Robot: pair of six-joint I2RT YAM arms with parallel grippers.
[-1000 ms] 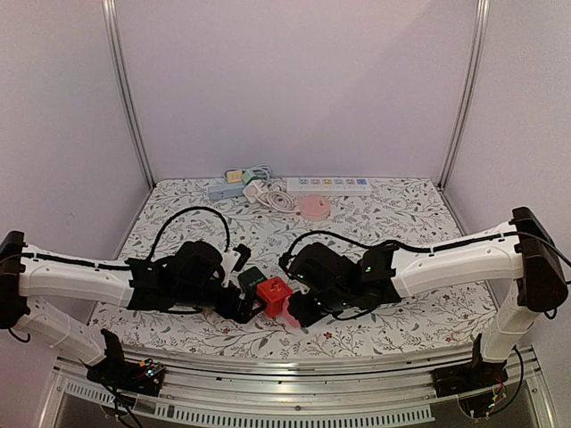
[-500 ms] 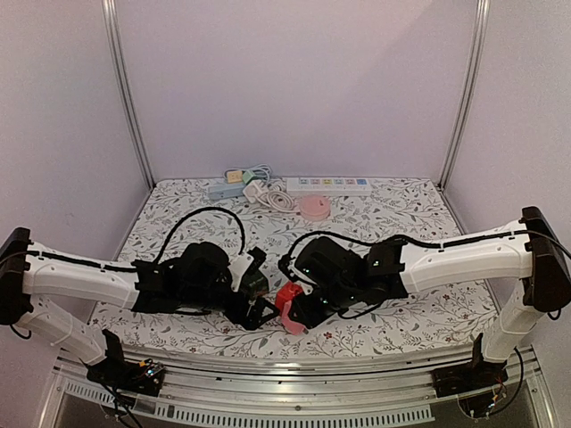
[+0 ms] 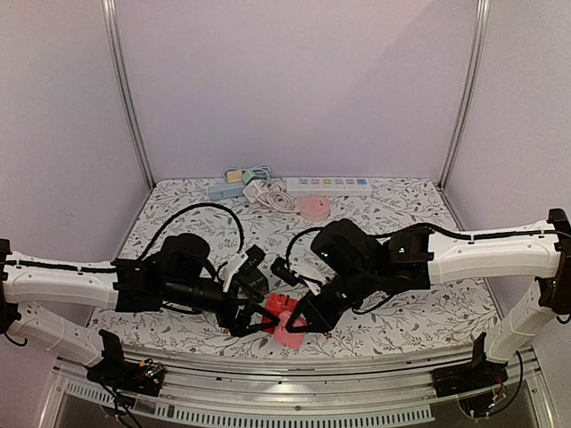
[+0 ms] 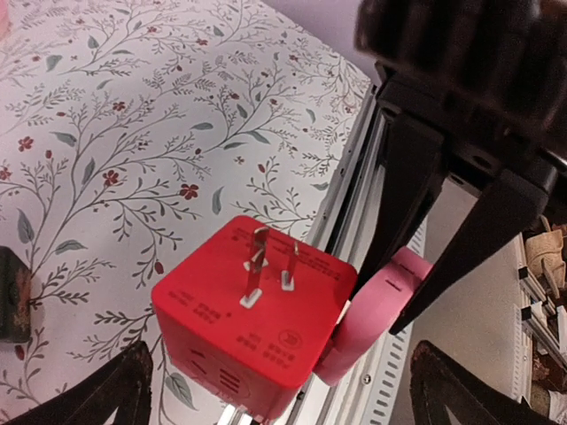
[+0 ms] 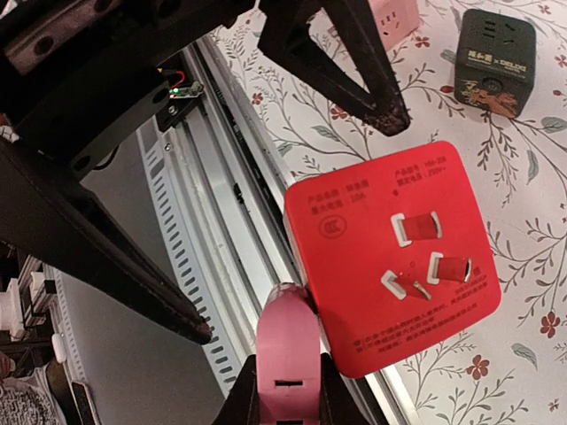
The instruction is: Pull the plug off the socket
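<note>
Top, far edge: white power strip [image 3: 326,185] and pink disc [image 3: 314,208] on the floral table [image 3: 401,214]; lilac walls [image 3: 294,80] behind.
Top, near edge: red socket cube [image 3: 277,306] between both arms.
Left wrist: left tool [image 4: 283,390] spread wide, fingers either side of the cube, prongs up.
Right wrist: right tool [image 5: 286,403] clamped on pink plug [image 5: 288,345], which touches the cube; black socket cube [image 5: 496,62] lies apart, farther on the table.
</note>
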